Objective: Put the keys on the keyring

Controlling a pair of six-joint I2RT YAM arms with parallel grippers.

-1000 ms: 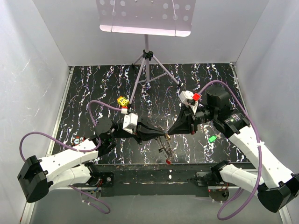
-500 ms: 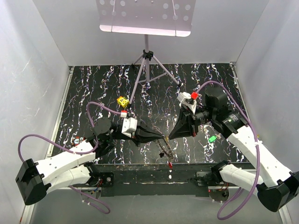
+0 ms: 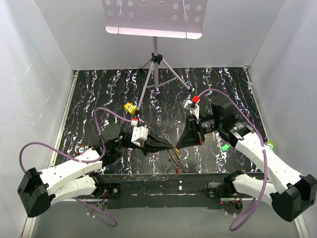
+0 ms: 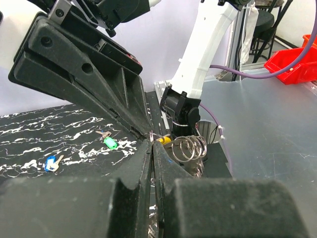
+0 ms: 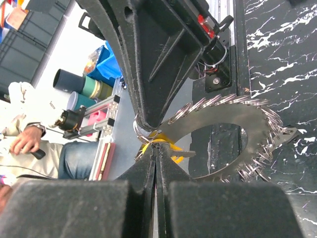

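The bench point(image 3: 99, 84) has a black top streaked all over with white veins, like marble, and it fills the middle of the overhead view between pale side walls. A thin-legged tripod stand point(image 3: 156, 58) has its feet planted on it in the upper centre. To the lower left of the stand lies a yellow dotted cube point(image 3: 130, 106), alone on the dark surface. Over on the right, a green key point(image 3: 225, 147) lies flat. The left wrist view also shows a blue key point(image 4: 49, 163) lying flat, a little apart from the green one. At the right edge sits a small yellow-green thing point(image 3: 270, 145), too tiny to make out.
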